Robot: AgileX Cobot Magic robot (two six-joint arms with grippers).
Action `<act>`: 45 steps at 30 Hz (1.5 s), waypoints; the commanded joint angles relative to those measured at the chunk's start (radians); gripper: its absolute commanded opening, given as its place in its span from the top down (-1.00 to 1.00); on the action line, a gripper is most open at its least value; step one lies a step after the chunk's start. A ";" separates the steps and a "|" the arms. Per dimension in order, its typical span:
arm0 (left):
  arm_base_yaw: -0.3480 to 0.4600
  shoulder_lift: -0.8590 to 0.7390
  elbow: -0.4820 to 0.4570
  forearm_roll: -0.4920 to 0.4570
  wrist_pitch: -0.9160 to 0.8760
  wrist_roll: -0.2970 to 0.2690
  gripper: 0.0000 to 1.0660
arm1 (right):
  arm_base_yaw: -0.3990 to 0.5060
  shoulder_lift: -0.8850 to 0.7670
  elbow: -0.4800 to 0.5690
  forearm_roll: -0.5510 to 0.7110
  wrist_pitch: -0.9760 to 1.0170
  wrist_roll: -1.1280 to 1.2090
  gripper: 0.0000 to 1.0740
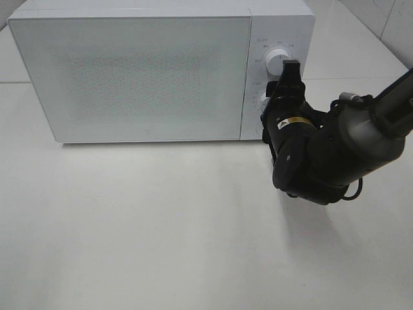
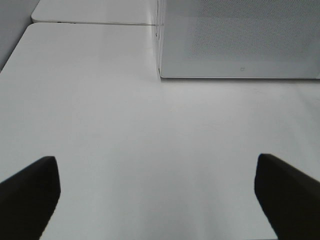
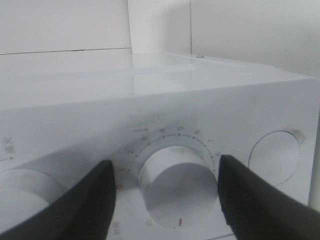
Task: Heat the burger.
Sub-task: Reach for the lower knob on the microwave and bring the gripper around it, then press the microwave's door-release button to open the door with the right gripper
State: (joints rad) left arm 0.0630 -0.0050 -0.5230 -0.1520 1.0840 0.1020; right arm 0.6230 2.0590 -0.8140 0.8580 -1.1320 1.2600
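While my right hand point(image 1: 279, 87) reaches to the control panel of the white box-shaped microwave oven point(image 1: 287, 22), its two black fingers point(image 3: 85, 205) stand on either side of the white round timer dial point(image 3: 177, 187) in the middle of that panel. My right hand is parted a little wider than the dial: on one side I see a clear gap between finger and dial. On the other side the finger lies right against the rim, and I cannot tell whether it touches. It holds nothing. Numbers run in an arc around the dial, and a small red mark sits on its face. A second white round knob point(image 1: 276, 59) is above the dial, and a round white push button point(image 3: 275, 155) is below it.

The oven sits toward the far edge of the plain white table point(image 1: 161, 232), with its pale frosted door point(image 1: 129, 71) shut flat. Nothing shows through the door, so I cannot tell where the burger is. No view shows it.

My left hand point(image 2: 157, 200) hangs above bare table near the oven's left front corner, spread wide and holding nothing.
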 commanded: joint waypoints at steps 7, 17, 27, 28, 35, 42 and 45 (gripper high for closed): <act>-0.004 -0.017 0.003 0.000 -0.008 -0.007 -0.83 | -0.025 -0.033 -0.038 -0.102 -0.002 -0.173 -0.32; -0.004 -0.017 0.003 0.000 -0.008 -0.007 -0.83 | -0.025 -0.134 0.020 -0.120 0.311 -0.605 -0.31; -0.004 -0.017 0.003 0.000 -0.008 -0.007 -0.83 | -0.048 -0.270 0.041 -0.179 0.736 -1.213 -0.31; -0.004 -0.017 0.003 0.000 -0.008 -0.007 -0.83 | -0.073 -0.300 0.041 -0.222 0.817 -1.290 -0.31; -0.004 -0.017 0.003 0.000 -0.008 -0.007 -0.83 | -0.150 -0.401 0.041 -0.443 1.092 -1.360 -0.31; -0.004 -0.017 0.003 0.000 -0.008 -0.007 -0.83 | -0.179 -0.592 0.041 -0.692 1.387 -1.360 -0.34; -0.004 -0.017 0.003 0.000 -0.008 -0.007 -0.83 | -0.179 -0.671 0.041 -0.714 1.471 -1.360 -0.42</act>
State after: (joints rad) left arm 0.0630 -0.0050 -0.5230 -0.1520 1.0840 0.1020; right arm 0.4490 1.4310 -0.7710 0.1710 0.2840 -0.0910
